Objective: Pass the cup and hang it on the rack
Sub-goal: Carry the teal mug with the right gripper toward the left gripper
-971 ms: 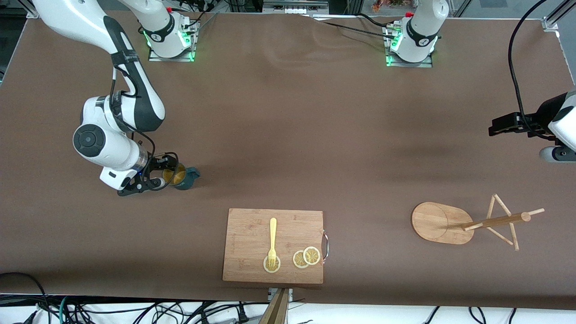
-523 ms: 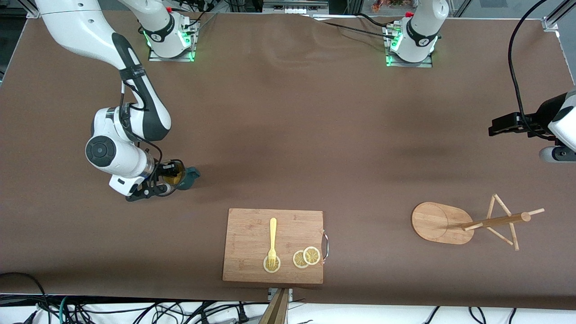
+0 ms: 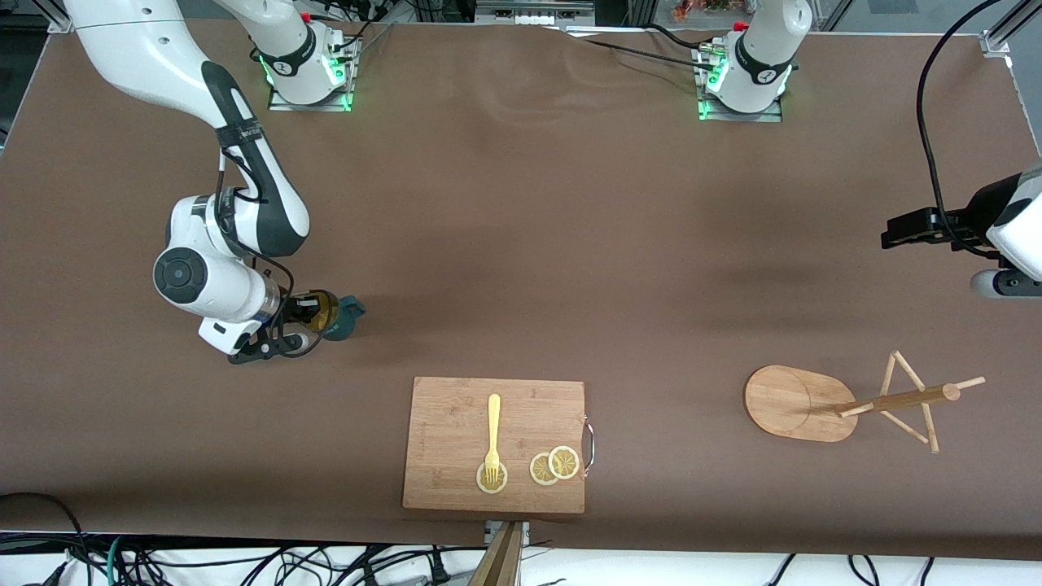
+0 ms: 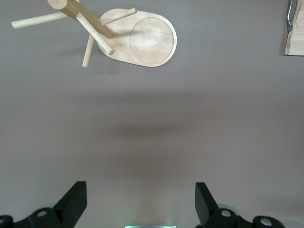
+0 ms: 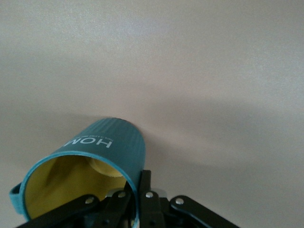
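At right arm's end of table [image 3: 521, 244], right gripper [image 3: 303, 323] pinching rim of cup [image 3: 332, 317], fingers clamped on its wall, cup tilting. Left gripper [image 4: 141, 202] waiting over bare table near rack [image 3: 847, 403], fingers spread apart, holding nothing. Rack sitting toward left arm's end, beside cutting board [image 3: 494, 443].

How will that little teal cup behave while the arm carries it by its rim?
The cup looks rigid, so it likely won't flex. The right gripper pinches only one wall at the rim, so it could swing or tilt. Its ribbed side may help against slipping. The left gripper waits open near the rack.
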